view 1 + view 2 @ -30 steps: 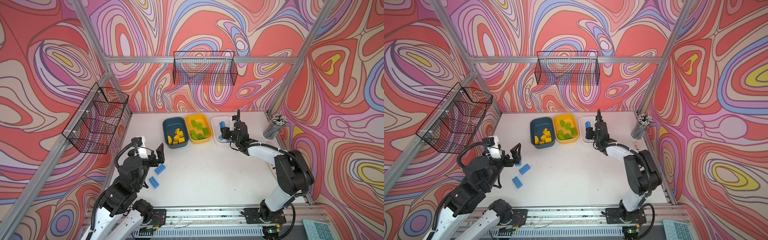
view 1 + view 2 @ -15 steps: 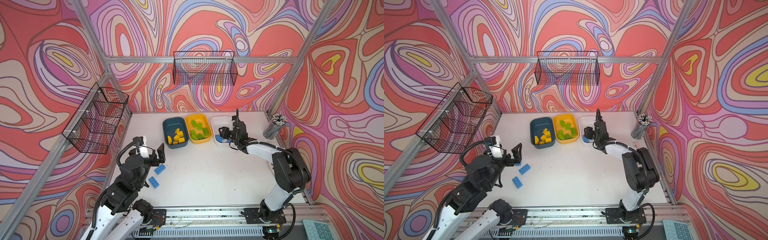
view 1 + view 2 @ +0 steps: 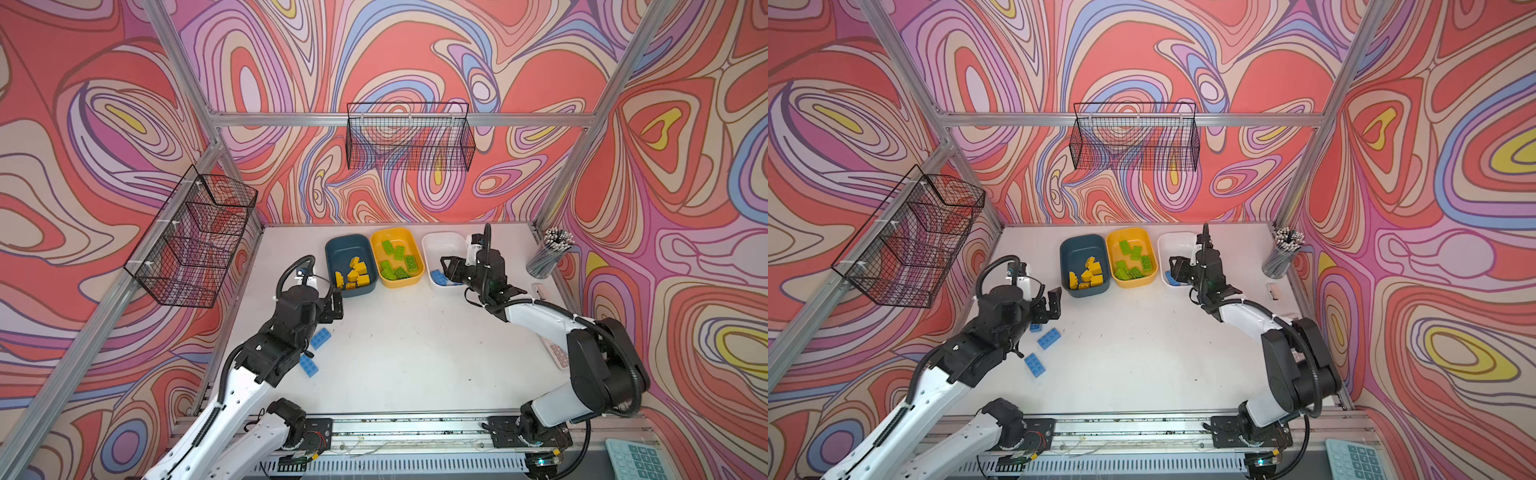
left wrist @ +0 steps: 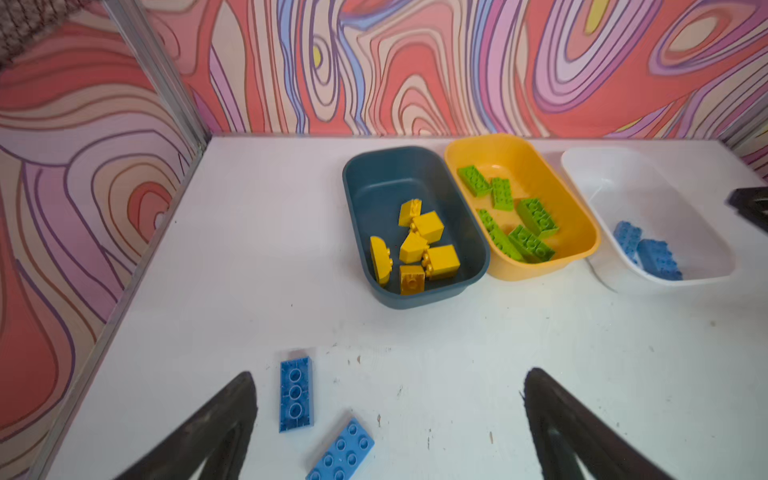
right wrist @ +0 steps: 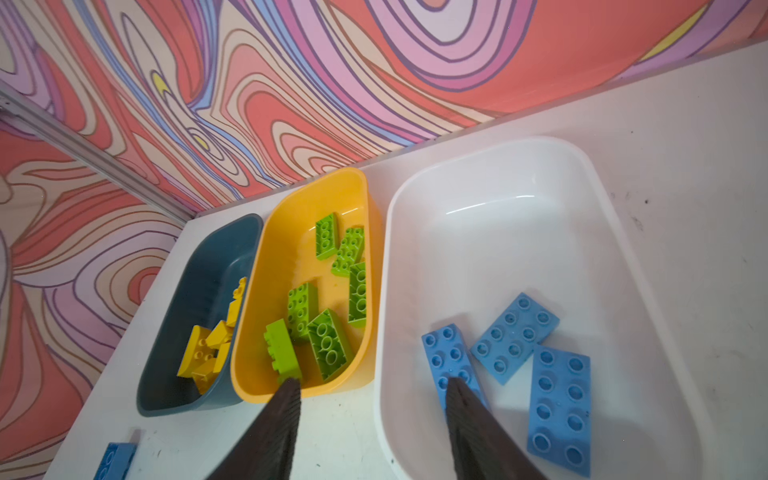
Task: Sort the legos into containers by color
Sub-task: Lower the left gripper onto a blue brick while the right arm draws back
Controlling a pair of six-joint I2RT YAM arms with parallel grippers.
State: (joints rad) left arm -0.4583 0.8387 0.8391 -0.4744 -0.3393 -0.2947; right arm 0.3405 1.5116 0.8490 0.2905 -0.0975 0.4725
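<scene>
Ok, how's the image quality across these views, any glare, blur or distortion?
Right wrist view: streaks of glare on the white tub wall, and the right gripper has soft, dark fingers close to the lens. Left wrist view: the left gripper shows blurred fingers too; slight sheen inside the yellow-orange tub. In both top views: even light, faint shadows, frame posts splaying outward.

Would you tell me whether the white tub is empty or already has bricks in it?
Not empty: in the right wrist view the white tub holds three light blue bricks near one end; the rest is bare.
</scene>
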